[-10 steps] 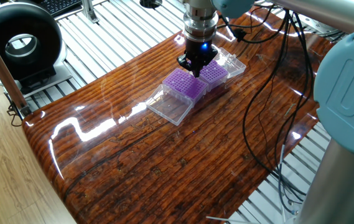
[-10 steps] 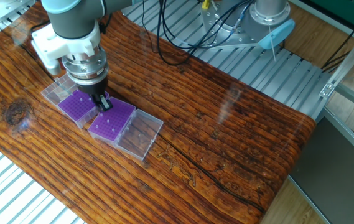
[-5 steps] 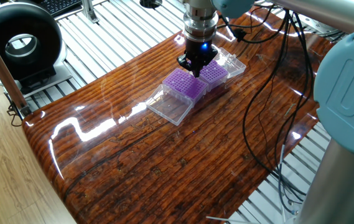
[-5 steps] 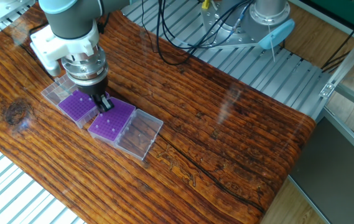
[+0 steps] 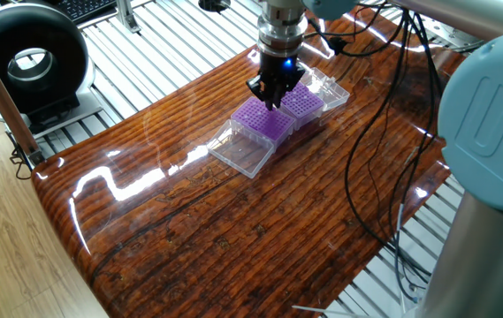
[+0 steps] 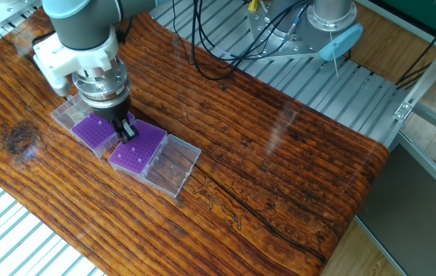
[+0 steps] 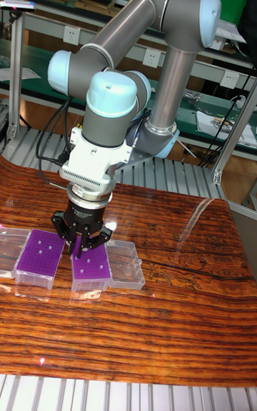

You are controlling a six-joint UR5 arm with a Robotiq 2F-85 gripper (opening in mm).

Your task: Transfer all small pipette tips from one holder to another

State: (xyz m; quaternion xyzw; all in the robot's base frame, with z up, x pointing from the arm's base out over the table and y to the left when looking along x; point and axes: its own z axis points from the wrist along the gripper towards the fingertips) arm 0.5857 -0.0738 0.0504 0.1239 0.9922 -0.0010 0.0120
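A grey and pale-blue robot arm (image 7: 153, 33) reaches down over a glossy wooden bench (image 6: 279, 169), its gripper (image 7: 77, 248) pointing straight down between two purple grid racks that sit side by side. In the tall fixed view, one purple rack (image 7: 40, 253) lies to the left of the gripper and the other purple rack (image 7: 90, 267) lies directly under and just right of it. Each rack sits in a clear plastic box with its clear lid (image 7: 126, 265) folded open flat on the wood on the outer side. The small pipette tips (image 6: 135, 158) show only as a few pale dots scattered across the purple grids, roughly three or four to a rack and whitish in colour. The dark fingers (image 6: 128, 129) sit close together, low over the seam between the two racks, but I cannot tell whether they are pinching a tip or simply closed. Black cables (image 5: 384, 132) trail across the far side of the bench.
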